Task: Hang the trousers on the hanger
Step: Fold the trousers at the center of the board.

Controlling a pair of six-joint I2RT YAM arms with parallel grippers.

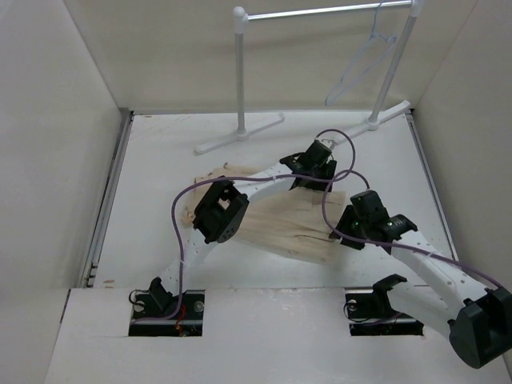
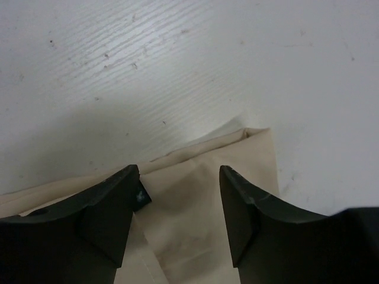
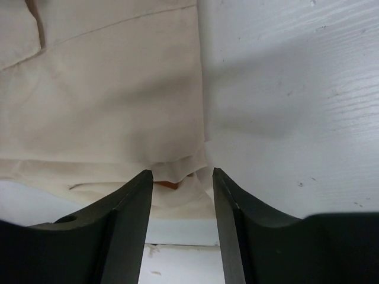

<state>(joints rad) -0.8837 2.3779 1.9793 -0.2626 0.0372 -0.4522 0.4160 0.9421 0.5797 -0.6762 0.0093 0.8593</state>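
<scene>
Left claw [image 2: 179, 177] released, fingers spread over a corner of trousers [image 1: 280, 224], nothing pinched between. Right claw [image 3: 182, 177] likewise released, poised at the cloth's edge, empty. Trousers lying flat and wrinkled on table [image 1: 160, 160], partly under both arms. Hanger [image 1: 376, 36] hooked on rail [image 1: 320, 11] at back right, well apart from the cloth

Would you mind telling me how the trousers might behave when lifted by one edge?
Probably floppy: the trousers lie flat and wrinkled on the table, so they would likely sag. The stacked layers at the edge suggest a pinch might catch only one, letting the rest unfold.
</scene>
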